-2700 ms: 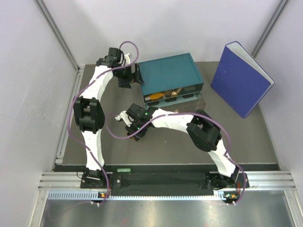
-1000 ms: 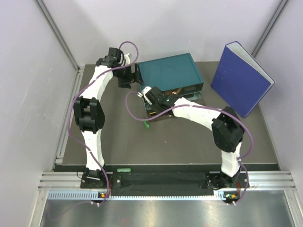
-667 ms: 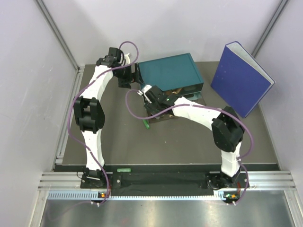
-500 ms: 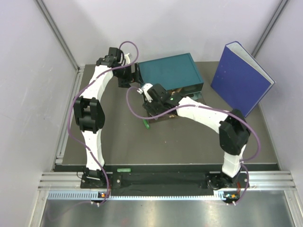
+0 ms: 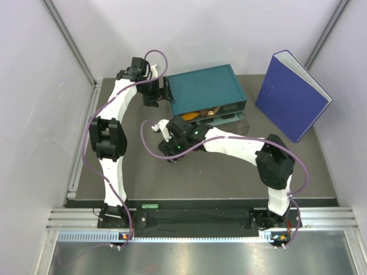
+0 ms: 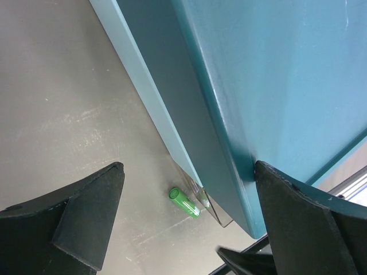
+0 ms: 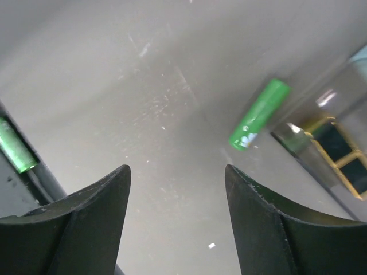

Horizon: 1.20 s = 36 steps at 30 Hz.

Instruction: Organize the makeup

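Grey table surface (image 5: 229, 177) is occupied nearest the arm bases by the right gripper (image 7: 176, 172), which is positioned low over it. Its two fingers (image 7: 86, 223) are spread apart, and nothing is pinched between them. One green capsule (image 7: 259, 122) is laid flat on the table beyond the fingertips, just beside the corner of one clear container (image 7: 292, 136). One black-and-gold case (image 7: 338, 152) is seen inside that container.

Farther back, one teal drawer box (image 5: 206, 87) is located. One orange tube (image 5: 192, 116) and one brown-gold item (image 5: 212, 113) are visible in its open front. The left gripper (image 6: 188, 166) is positioned at the left side of the box. Its two fingers (image 6: 86, 212) are spread wide, and nothing is clamped. One blue binder (image 5: 292, 94) is stood upright at the far right.
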### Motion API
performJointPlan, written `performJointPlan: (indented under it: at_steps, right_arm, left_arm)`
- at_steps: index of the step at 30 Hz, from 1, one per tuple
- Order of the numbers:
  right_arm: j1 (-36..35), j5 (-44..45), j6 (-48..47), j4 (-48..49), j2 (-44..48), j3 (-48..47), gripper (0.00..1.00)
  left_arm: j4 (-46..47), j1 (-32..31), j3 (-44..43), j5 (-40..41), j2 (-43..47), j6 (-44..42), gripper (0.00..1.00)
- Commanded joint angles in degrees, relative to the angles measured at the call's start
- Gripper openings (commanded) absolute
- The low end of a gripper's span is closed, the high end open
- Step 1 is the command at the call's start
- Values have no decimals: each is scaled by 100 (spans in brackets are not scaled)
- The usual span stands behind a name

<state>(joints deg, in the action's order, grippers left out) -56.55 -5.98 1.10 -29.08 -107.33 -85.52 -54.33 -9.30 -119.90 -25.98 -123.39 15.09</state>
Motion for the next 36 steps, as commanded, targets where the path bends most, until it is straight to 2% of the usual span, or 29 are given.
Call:
performJointPlan:
  at_steps: [1, 7, 16, 23, 27, 33, 35, 36]
  right_arm:
    - [-31, 52, 285, 183, -402, -324, 67]
    - [-40, 563, 425, 43, -1000, -922, 72]
    - [-84, 1608, 672, 87, -1387, -1178, 78]
    - [-75, 1758, 759, -405, -1984, -1749, 80]
    - [-57, 1522, 786, -756, -2353, -2074, 80]
    - [13, 1143, 795, -880, -2433, -1970, 76]
    - [22, 1082, 786, -880, -2381, -1864, 69]
    - [39, 1029, 777, -880, -2346, -1768, 63]
  left_arm:
    - [-166, 174, -95, 427, 8, -156, 99]
    - [-149, 174, -52, 400, 26, -165, 99]
    - [-113, 174, 80, 374, 87, -182, 99]
    - [-78, 174, 63, 356, 79, -182, 99]
    - [-69, 174, 63, 383, 70, -200, 99]
    - [-69, 183, 1, 374, 26, -191, 99]
    - [-78, 183, -16, 383, 17, -191, 99]
    - [-78, 183, -16, 374, 17, -182, 99]
